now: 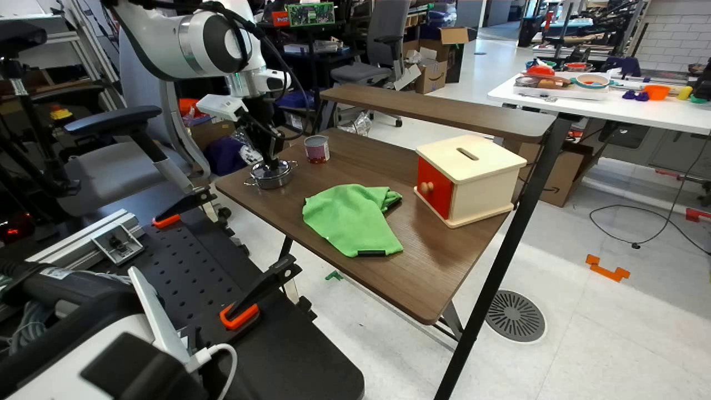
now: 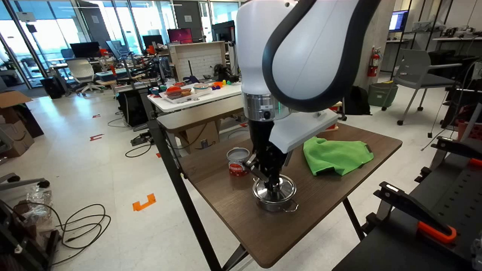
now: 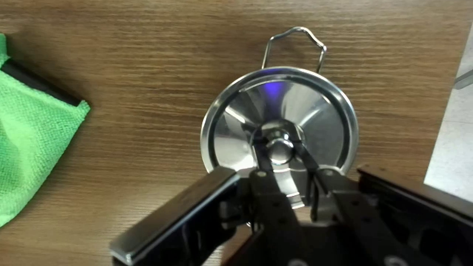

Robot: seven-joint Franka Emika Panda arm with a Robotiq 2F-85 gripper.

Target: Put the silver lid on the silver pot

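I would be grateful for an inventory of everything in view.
silver lid: one, silver, seemingly seated on the silver pot
silver pot: one, silver, on the brown table
can: one, red and grey, beside the pot
green cloth: one, green, on the table
box: one, pale wood and red, on the table
brown table: one, brown, raised shelf alongside
black bench: one, black, beside the table
clamps: two, black and orange, on the bench
white table: one, white, in the background
chairs: several, mostly grey, in the background
cardboard boxes: several, brown, on the floor
background clutter: uncounted, mixed colours, throughout
arm: one, white and black, above the table
fingers: two, black, either side of the lid's knob
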